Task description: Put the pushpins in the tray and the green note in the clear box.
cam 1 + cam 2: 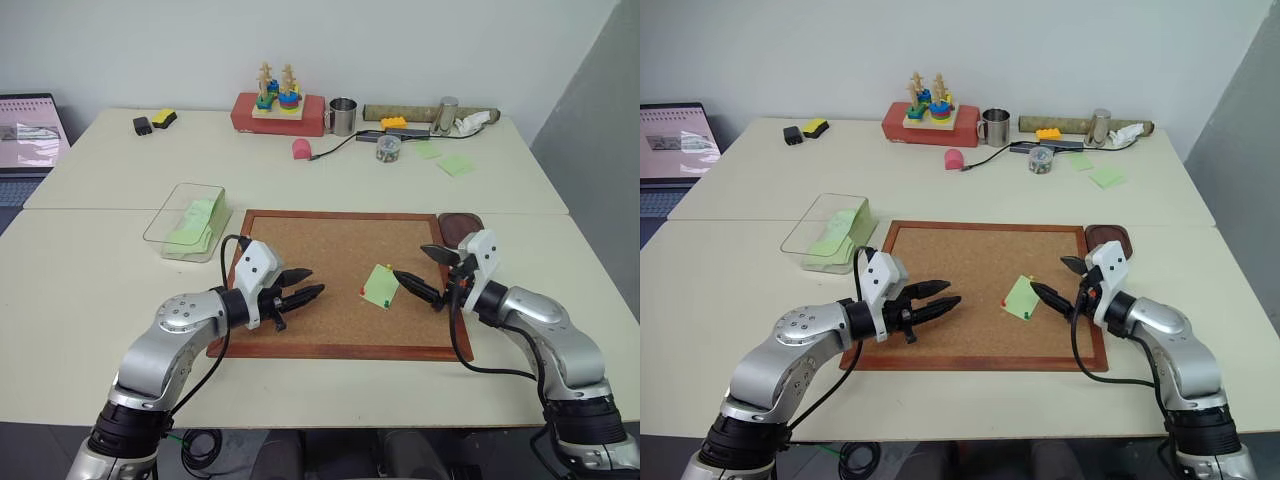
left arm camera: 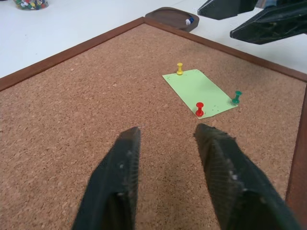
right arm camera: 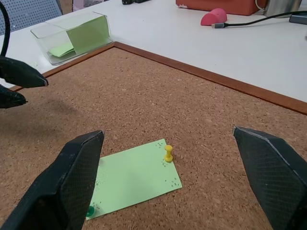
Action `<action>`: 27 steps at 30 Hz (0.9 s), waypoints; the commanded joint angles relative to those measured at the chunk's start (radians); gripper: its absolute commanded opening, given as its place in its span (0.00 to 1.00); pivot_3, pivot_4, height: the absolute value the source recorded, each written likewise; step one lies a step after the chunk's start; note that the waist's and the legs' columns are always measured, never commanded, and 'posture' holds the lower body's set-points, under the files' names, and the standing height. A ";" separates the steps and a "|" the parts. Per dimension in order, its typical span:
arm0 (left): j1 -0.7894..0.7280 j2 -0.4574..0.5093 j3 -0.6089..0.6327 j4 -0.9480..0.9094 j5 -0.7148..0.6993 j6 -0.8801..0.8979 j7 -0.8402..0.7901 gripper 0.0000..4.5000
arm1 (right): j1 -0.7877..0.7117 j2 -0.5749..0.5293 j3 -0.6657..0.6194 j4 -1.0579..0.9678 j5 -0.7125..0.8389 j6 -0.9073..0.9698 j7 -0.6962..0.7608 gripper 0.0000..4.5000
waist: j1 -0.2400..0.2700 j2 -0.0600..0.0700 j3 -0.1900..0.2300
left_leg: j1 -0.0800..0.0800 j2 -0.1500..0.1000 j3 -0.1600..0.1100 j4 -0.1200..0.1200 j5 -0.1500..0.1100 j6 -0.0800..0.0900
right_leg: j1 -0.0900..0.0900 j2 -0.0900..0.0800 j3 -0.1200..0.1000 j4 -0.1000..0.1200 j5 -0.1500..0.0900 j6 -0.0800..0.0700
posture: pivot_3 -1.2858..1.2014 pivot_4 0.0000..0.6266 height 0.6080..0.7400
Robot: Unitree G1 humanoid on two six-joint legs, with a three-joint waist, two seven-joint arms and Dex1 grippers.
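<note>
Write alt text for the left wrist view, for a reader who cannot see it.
A green note lies pinned to a corkboard by a yellow pushpin, a red pushpin and a green pushpin. The left gripper points at it, fingers apart. Beyond the board's corner sits a brown tray.

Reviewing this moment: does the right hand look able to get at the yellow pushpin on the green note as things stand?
Probably yes. The right hand is open, its fingers either side of the yellow pushpin, which stands at a corner of the green note. Nothing lies between them on the corkboard.
</note>
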 commanded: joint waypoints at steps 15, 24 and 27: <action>-0.022 -0.012 -0.065 0.077 0.066 -0.020 -0.026 0.00 | -0.058 0.052 0.053 0.061 -0.070 -0.055 0.000 1.00 | 0.000 0.000 0.000 | 0.000 0.000 0.000 0.000 0.000 0.000 | 0.000 0.000 0.000 0.000 0.000 -0.001 | 0.52 0.24 1.00; -0.001 0.006 -0.137 0.148 0.137 -0.002 -0.044 0.00 | -0.101 0.081 0.078 0.133 -0.101 -0.069 -0.001 1.00 | 0.000 0.000 0.000 | 0.001 0.000 0.000 0.000 0.000 0.000 | 0.001 0.000 -0.001 0.000 0.001 -0.001 | 0.52 0.24 1.00; 0.011 0.010 -0.140 0.145 0.146 -0.007 -0.048 0.00 | -0.111 0.093 0.080 0.153 -0.104 -0.067 0.002 1.00 | 0.000 0.000 -0.001 | 0.001 0.000 0.000 0.000 0.000 0.000 | 0.001 0.000 0.000 0.000 0.001 -0.002 | 0.52 0.24 1.00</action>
